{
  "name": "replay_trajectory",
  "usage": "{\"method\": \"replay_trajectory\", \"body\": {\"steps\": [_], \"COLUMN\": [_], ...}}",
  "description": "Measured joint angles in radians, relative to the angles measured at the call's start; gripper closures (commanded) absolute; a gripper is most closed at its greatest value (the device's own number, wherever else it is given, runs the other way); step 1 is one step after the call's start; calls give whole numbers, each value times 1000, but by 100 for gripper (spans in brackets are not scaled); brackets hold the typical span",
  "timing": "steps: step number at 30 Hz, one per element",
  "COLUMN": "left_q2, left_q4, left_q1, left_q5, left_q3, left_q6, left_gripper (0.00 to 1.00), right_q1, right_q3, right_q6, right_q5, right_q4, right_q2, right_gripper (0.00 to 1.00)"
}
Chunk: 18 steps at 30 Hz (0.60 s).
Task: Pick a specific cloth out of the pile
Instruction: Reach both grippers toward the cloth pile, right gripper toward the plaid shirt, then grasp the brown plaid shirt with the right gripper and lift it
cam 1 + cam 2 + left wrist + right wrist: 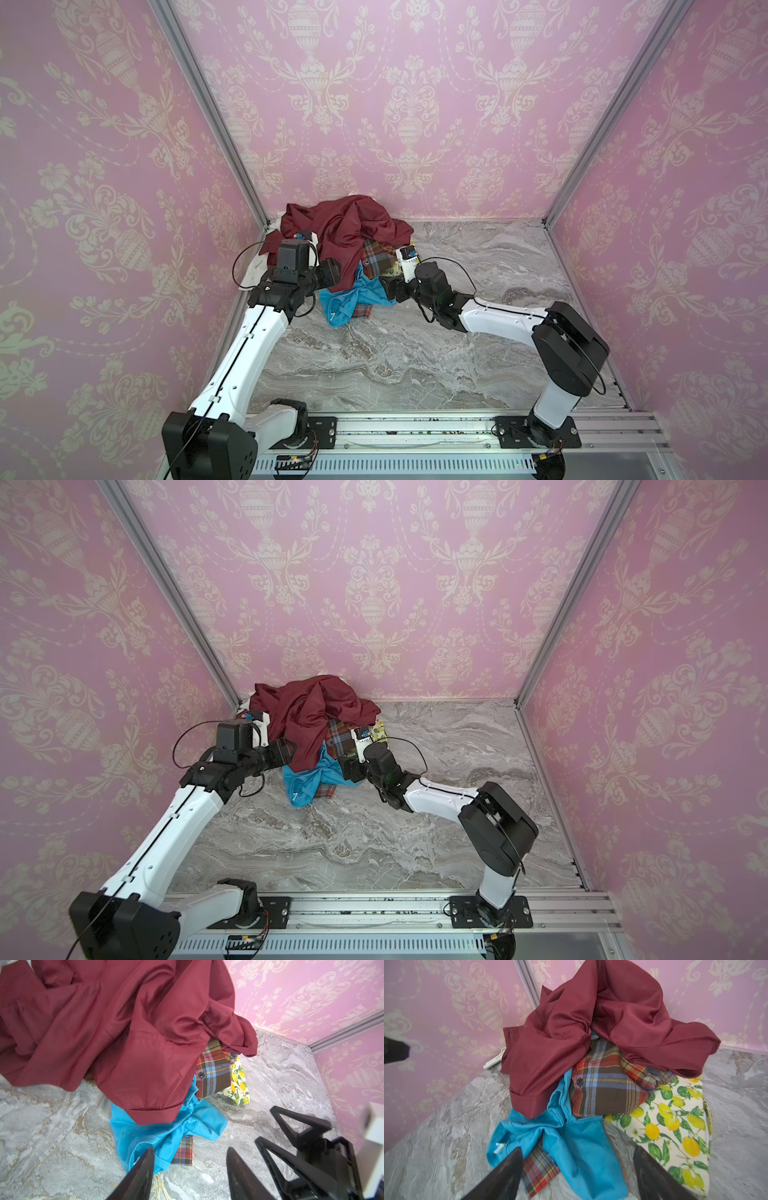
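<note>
Marble-patterned table held the pile; the plaid flannel shirt lay buried beneath the maroon garment, not yet pulled out. Left tool and right tool gaped apart, empty, near that garment.

Marbled grey surface bearing pile in far left corner, with blue cloth, lemon cloth and plaid cloth touching it.

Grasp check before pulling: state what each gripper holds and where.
Nothing is held. The left gripper and the right gripper both stand open, no fabric pinched; the plaid cloth lies ungripped under the maroon garment.
</note>
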<state>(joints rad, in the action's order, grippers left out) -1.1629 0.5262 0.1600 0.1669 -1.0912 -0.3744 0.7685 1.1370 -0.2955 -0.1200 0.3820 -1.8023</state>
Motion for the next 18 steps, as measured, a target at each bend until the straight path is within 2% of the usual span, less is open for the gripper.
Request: {"method": "replay_trajectory", "body": {"steps": [9, 18], "left_q2": [-15, -15], "left_q4": [32, 34], "left_q1": [54, 55], "left_q5": [-79, -103], "left_q3": [53, 89], "left_q6": [107, 135], "left_gripper": [42, 42], "right_q1": [1, -8], "right_q3": [375, 557], "right_q6": [-72, -76], "right_q5": [-88, -140], "right_q4": [-256, -374], "right_q2": [-266, -433], "right_gripper": [20, 24]}}
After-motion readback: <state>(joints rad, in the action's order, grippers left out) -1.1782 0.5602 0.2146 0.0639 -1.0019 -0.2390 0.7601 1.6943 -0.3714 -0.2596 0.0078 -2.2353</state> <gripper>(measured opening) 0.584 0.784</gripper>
